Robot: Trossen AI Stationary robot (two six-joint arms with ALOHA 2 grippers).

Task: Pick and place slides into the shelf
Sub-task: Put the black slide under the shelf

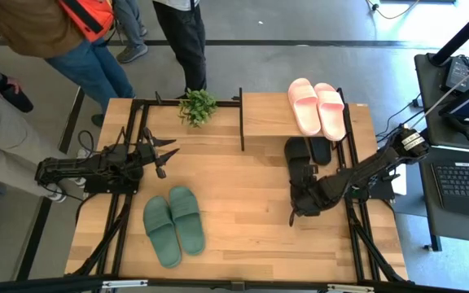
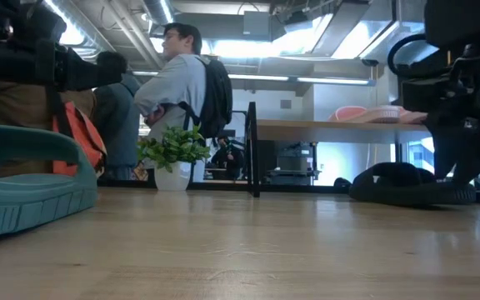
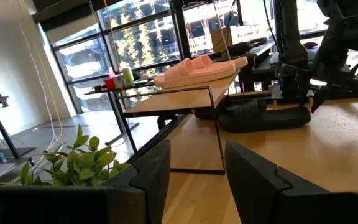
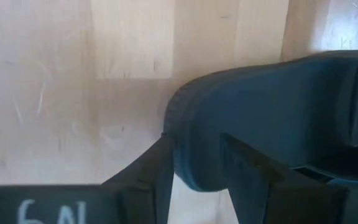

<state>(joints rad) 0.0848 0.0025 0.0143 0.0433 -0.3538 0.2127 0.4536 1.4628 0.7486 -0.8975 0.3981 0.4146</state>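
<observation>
Two pale pink slides lie side by side on the shelf's plank top. One black slide lies on the table, half under that top. The other black slide lies beside it, its near end in my right gripper, which slants down from the right side. The green pair lies flat near the table's near left. My left gripper hangs level and open at the left, holding nothing. My right gripper has the black slide's rounded near end between its two fingers, one finger against the outer edge and the other over the top face. The fingers slant down from the table's right side. In the low view the slide's sole lies on the table.
A small potted plant stands at the table's far edge, left of the shelf. Black frame rails run along both table sides. Several people stand beyond the far left corner. A laptop sits off the right edge.
</observation>
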